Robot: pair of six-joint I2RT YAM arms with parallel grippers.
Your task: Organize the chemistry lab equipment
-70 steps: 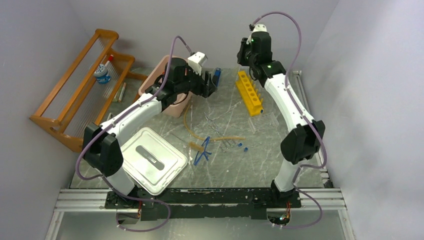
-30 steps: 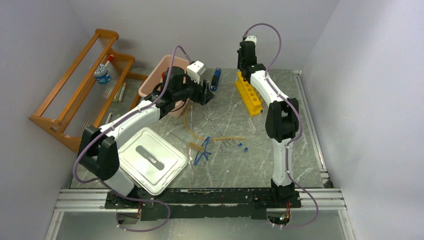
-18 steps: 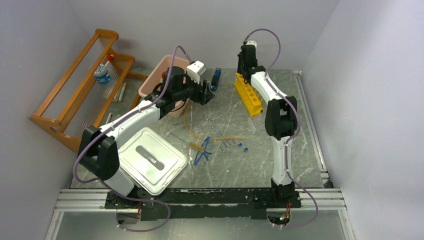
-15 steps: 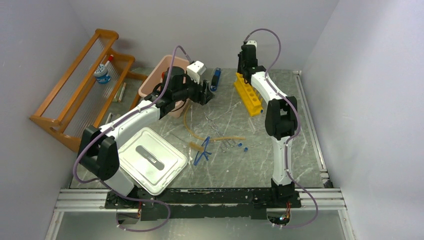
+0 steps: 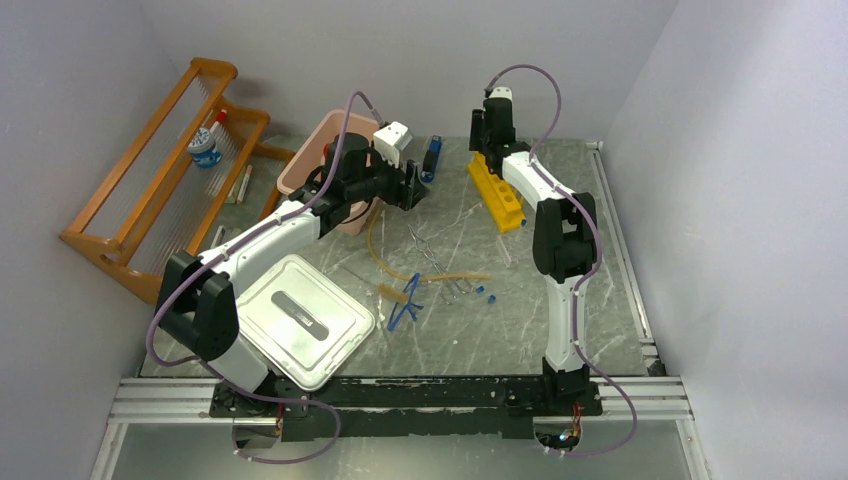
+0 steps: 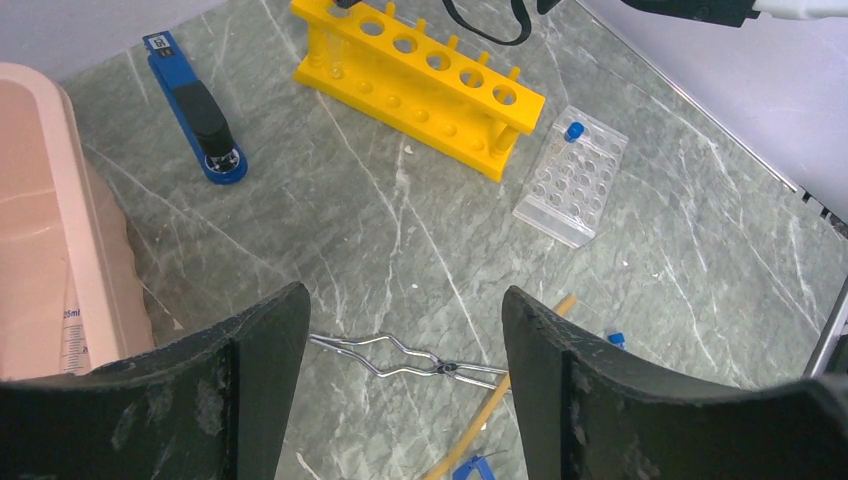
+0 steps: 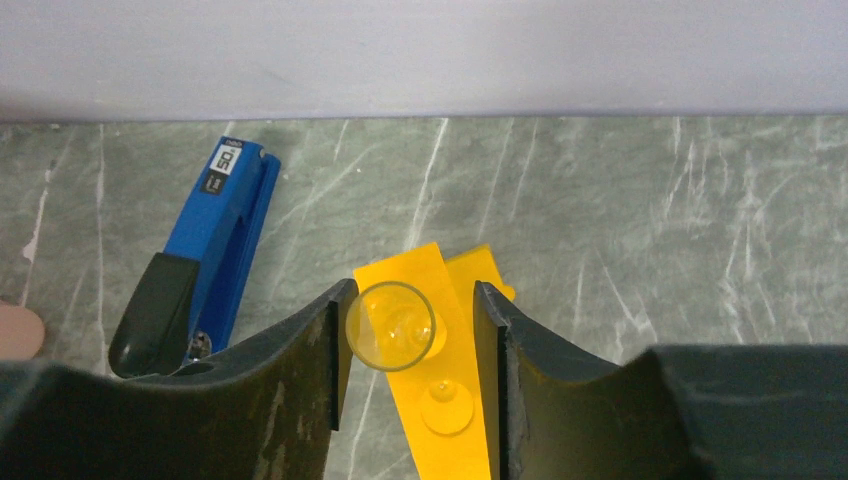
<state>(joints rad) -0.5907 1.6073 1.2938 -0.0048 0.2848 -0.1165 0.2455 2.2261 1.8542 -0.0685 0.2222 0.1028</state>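
My right gripper point(image 7: 410, 300) is open around a clear tube point(image 7: 390, 325) that stands in the end hole of the yellow rack point(image 7: 450, 420). The tube touches the left finger, with a gap to the right finger. In the top view this gripper point(image 5: 487, 135) is at the rack's far end. My left gripper point(image 6: 400, 305) is open and empty, hovering above thin metal tongs point(image 6: 400, 355) next to the pink tub point(image 6: 40, 230). A tan hose point(image 5: 440, 277), blue tongs point(image 5: 405, 308) and small blue-capped tubes point(image 5: 485, 293) lie mid-table.
A blue stapler point(image 5: 432, 158) lies between the tub and the yellow rack point(image 5: 497, 187). A clear tray holding a blue-capped vial point(image 6: 572, 175) lies beside the rack. The grey-white lid point(image 5: 300, 320) lies front left. The wooden rack point(image 5: 160, 180) at left holds a red-capped bottle point(image 5: 215, 122).
The right arm has folded inward and brought its gripper down to the far end of the yellow rack, then stayed there. The left arm has sunk slightly.
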